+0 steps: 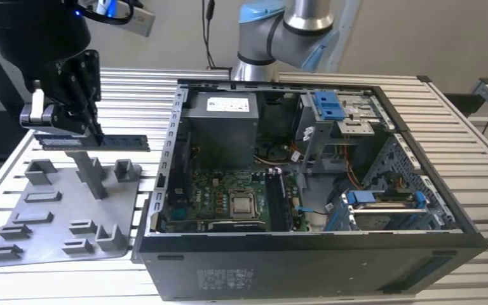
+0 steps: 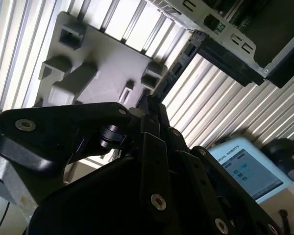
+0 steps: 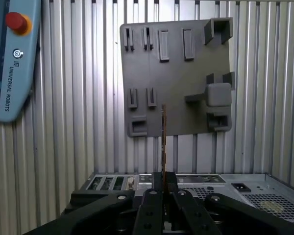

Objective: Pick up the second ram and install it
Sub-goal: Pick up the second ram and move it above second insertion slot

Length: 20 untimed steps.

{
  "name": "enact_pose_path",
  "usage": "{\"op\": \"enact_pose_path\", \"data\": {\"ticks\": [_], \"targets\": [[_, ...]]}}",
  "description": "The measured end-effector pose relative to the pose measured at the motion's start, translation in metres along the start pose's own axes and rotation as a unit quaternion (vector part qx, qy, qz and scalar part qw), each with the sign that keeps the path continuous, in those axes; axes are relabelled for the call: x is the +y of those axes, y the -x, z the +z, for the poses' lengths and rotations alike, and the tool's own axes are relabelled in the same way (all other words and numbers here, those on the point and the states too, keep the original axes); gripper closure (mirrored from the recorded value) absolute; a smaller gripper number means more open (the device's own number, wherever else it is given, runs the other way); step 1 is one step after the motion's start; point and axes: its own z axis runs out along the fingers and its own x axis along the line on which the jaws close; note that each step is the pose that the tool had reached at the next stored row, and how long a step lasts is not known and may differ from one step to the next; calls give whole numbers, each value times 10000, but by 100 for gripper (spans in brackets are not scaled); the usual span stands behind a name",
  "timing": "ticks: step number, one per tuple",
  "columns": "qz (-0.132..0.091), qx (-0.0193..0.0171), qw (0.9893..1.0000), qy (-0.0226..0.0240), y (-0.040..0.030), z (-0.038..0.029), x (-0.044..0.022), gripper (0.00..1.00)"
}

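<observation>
The black robot hand (image 1: 81, 130) grips the long, flat near-black memory stick (image 1: 100, 142) and holds it level above the grey plastic fixture plate (image 1: 49, 216). The plate lies on the slatted metal counter (image 1: 142, 95), at the exterior view's left, beside the open black computer case (image 1: 312, 254). A white label (image 1: 227, 103) on the case's power supply is too small to read.

Your gripper (image 1: 91, 135), clamping the second ram (image 1: 125, 142), hangs just above the grey post (image 1: 91, 173). The case wall (image 1: 176, 146) stands between it and the open motherboard (image 1: 218, 187), hemmed by the power supply (image 1: 223, 127) and drive cage (image 1: 337, 121).
</observation>
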Motion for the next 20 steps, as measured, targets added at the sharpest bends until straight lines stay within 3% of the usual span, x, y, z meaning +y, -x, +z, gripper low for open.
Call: {"op": "enact_pose_path", "data": {"ticks": [20], "targets": [[0,0,10000,0,7,0,-404,86]]}}
